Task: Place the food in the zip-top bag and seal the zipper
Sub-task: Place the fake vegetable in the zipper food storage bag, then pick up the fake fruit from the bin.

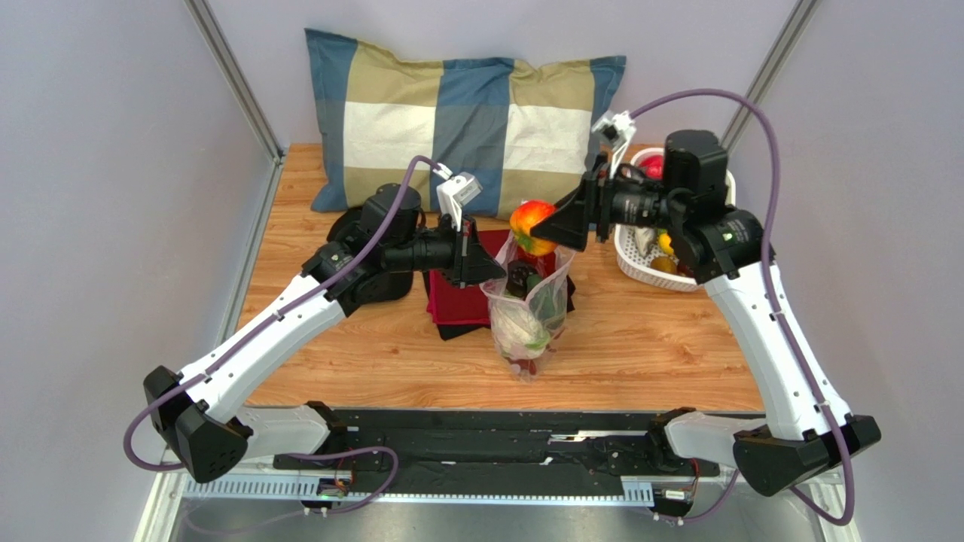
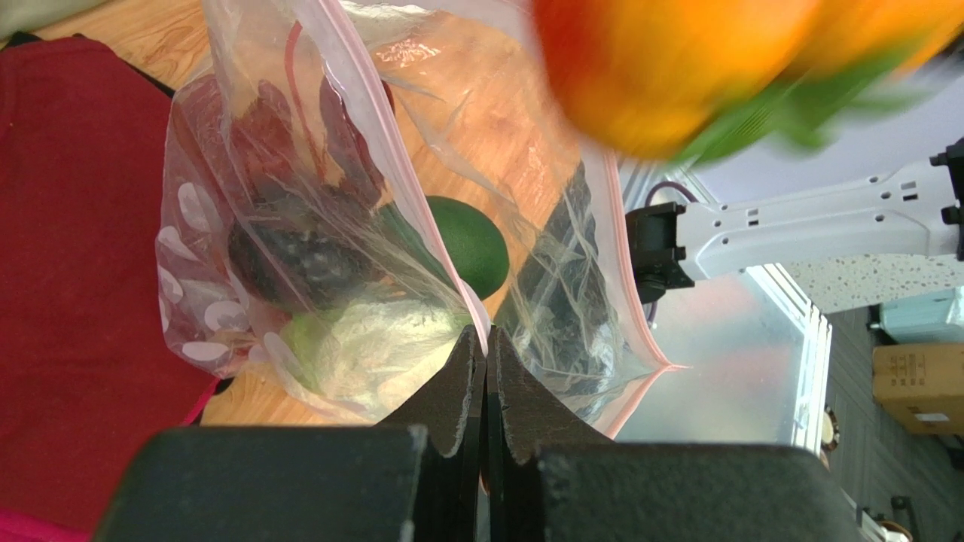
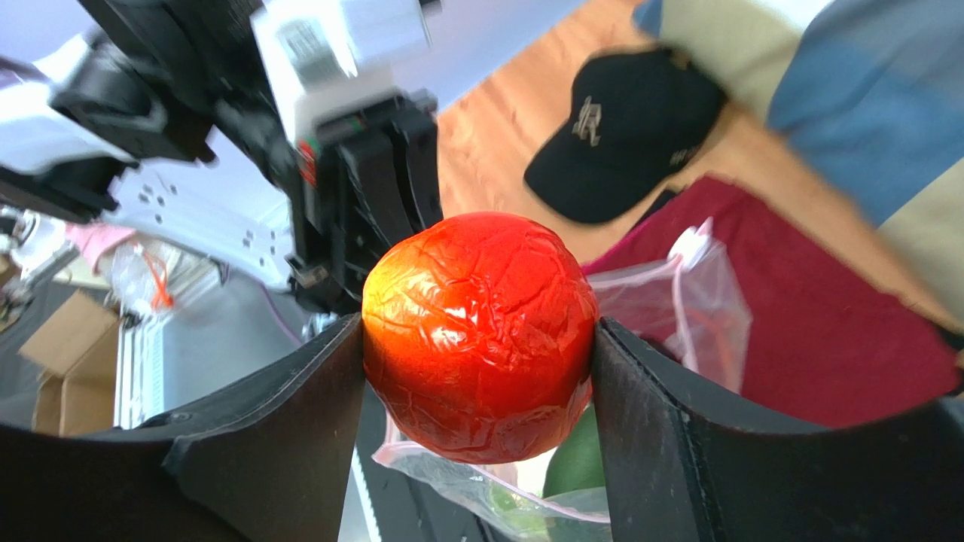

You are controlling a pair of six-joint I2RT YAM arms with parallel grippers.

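The clear zip-top bag (image 1: 527,311) stands upright in front of the red cloth, mouth open, holding several food pieces: a green one (image 2: 466,243), a dark one and a whitish one. My left gripper (image 1: 491,265) is shut on the bag's pink-edged zipper rim (image 2: 480,328) at its left side. My right gripper (image 1: 551,229) is shut on a red-orange fruit with a green leaf (image 1: 530,220) and holds it just above the bag's mouth. The fruit is in the middle of the right wrist view (image 3: 480,334), with the bag's rim (image 3: 498,491) below it. In the left wrist view it is blurred at the top (image 2: 668,68).
A folded red cloth (image 1: 458,303) lies behind the bag. A black cap (image 1: 373,226) sits behind the left arm. A white perforated basket (image 1: 662,265) with more food stands at the right. A checked pillow (image 1: 453,119) lies along the back wall.
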